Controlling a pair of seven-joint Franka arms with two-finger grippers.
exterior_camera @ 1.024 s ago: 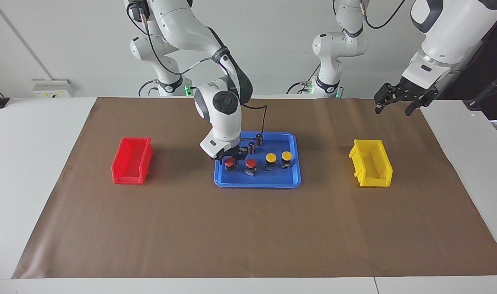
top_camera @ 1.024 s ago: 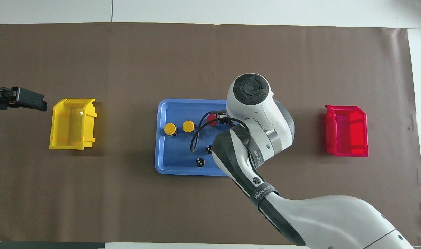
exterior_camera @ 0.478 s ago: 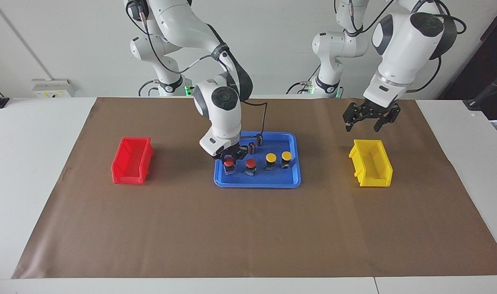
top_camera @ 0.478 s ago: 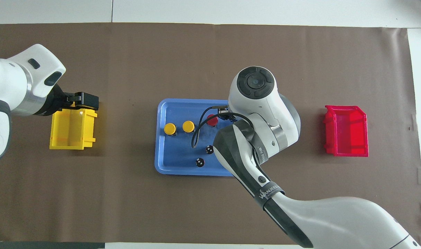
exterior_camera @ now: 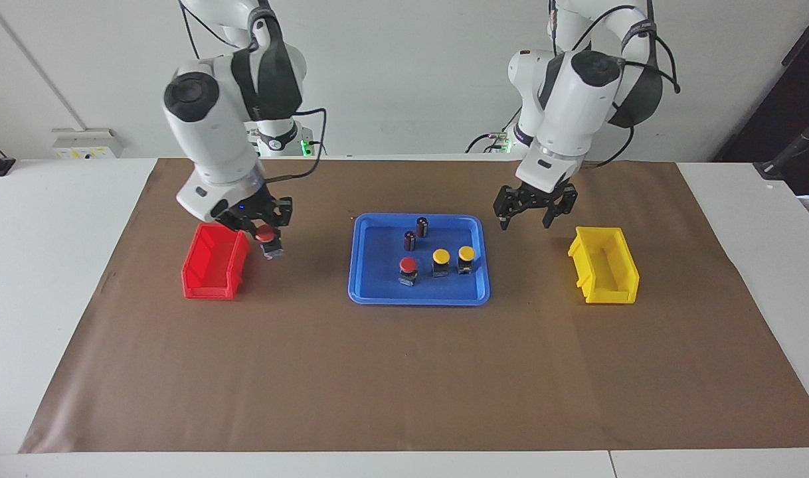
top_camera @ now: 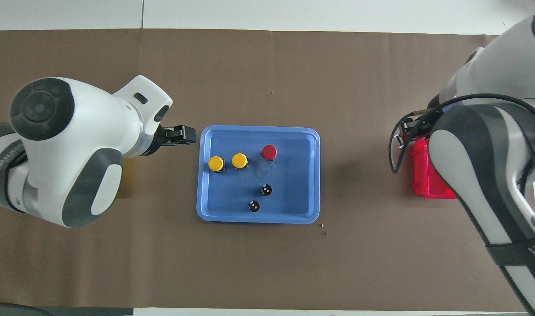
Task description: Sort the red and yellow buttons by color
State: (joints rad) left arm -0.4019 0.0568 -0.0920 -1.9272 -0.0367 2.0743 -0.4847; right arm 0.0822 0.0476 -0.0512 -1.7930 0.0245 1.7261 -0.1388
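The right gripper [exterior_camera: 266,234], fingers clamped on a red button [exterior_camera: 265,233], hangs beside the red bin [exterior_camera: 213,271] and must shift over it to release, while the left gripper [exterior_camera: 528,210], fingers apart, hovers beside the blue tray [exterior_camera: 418,296].

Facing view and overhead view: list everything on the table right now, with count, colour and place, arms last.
Red-capped push-button on dark base, carried: one, red, in the right hand, beside the red bin's rim.
Red-capped push-button in tray: one, red, beside the yellow pair.
Yellow-capped push-buttons: two, yellow, side by side in the tray.
Dark capless cylinders: two, dark, in the tray, nearer the robots than the buttons.
Blue plastic tray: one, blue, mid-table.
Red plastic bin: one, red, right arm's end.
Yellow plastic bin: one, yellow, left arm's end.
Brown mat: one, covering the table.
Right hand: shut on the carried button.
Left hand: open, over the mat between tray and yellow bin.
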